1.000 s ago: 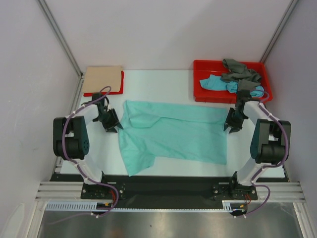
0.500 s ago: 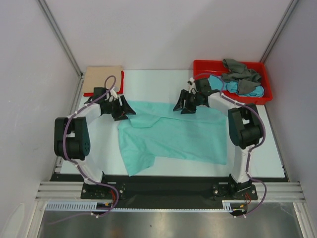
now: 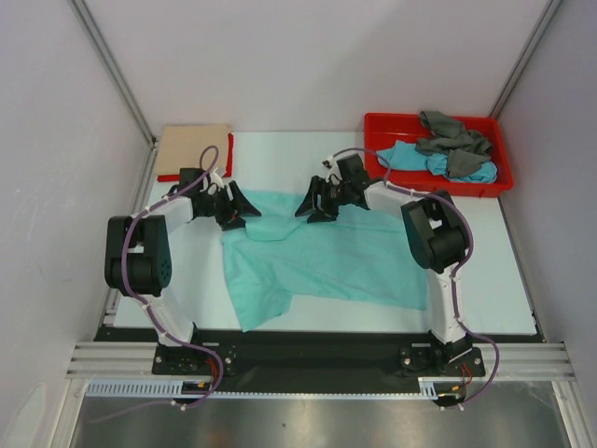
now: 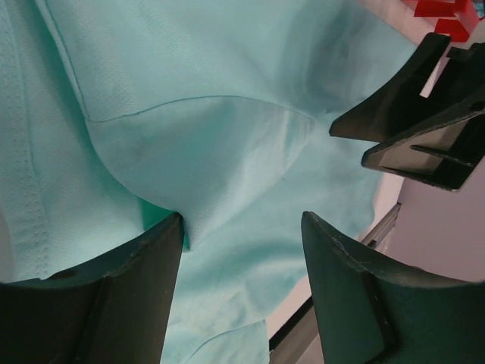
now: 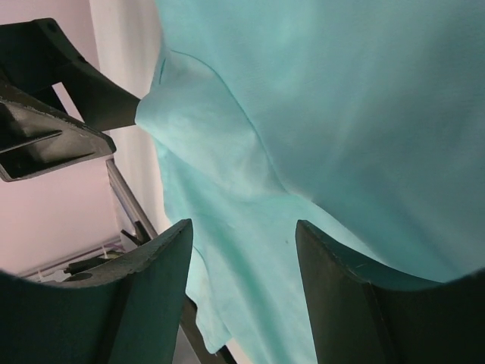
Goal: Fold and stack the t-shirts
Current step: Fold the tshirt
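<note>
Both arms have swung inward over the last second. Left end effector (image 3: 240, 207) went from the shirt's left edge up to its far-left corner. Right end effector (image 3: 308, 207) went from the right edge across to the middle of the far edge. They now face each other, near but apart.

Mint-green t-shirt (image 3: 326, 257) lies spread and wrinkled on the counter (image 3: 280, 159), one sleeve reaching toward the near edge; outline much as before.

Left wrist view: jaws parted, nothing between them, cloth beneath. Right wrist view: likewise apart and empty, cloth below.

Red tray (image 3: 371, 140) at far right holds the turquoise-blue t-shirt (image 3: 410, 157) and grey t-shirt (image 3: 452, 135), both crumpled. Far left: beige t-shirt (image 3: 191, 149) folded flat atop the red t-shirt (image 3: 228, 155).
</note>
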`<state>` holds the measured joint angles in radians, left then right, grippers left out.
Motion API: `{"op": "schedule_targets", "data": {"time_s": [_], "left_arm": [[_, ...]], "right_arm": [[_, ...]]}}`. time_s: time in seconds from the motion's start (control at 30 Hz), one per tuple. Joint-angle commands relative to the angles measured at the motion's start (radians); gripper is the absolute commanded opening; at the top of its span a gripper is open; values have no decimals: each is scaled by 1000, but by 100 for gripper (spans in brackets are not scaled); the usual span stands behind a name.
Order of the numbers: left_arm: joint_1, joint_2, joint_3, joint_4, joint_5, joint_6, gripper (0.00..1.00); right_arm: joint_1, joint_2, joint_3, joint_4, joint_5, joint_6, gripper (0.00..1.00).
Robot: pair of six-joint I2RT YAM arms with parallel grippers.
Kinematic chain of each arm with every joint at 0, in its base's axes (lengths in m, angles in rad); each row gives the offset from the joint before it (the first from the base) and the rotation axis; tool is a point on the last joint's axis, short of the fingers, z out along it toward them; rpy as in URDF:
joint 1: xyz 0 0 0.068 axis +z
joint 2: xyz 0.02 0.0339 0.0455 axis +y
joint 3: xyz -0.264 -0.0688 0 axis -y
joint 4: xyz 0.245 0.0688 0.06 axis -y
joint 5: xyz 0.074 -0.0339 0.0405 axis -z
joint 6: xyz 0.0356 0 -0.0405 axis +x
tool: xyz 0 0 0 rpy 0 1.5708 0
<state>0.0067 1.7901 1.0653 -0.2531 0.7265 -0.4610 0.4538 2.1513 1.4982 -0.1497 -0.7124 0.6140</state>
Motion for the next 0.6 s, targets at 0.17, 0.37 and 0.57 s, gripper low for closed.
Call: {"op": "schedule_targets", "data": {"time_s": [0.17, 0.37, 0.57], "left_arm": [[-30, -8, 12, 15, 63, -79, 65], [-28, -21, -8, 58, 48, -157, 62], [-22, -20, 28, -31, -30, -107, 63]], "right_arm": [[63, 2, -15, 48, -21, 9, 63], [92, 15, -78, 127, 7, 72, 59], [100, 25, -113, 235, 31, 144, 59]]}}
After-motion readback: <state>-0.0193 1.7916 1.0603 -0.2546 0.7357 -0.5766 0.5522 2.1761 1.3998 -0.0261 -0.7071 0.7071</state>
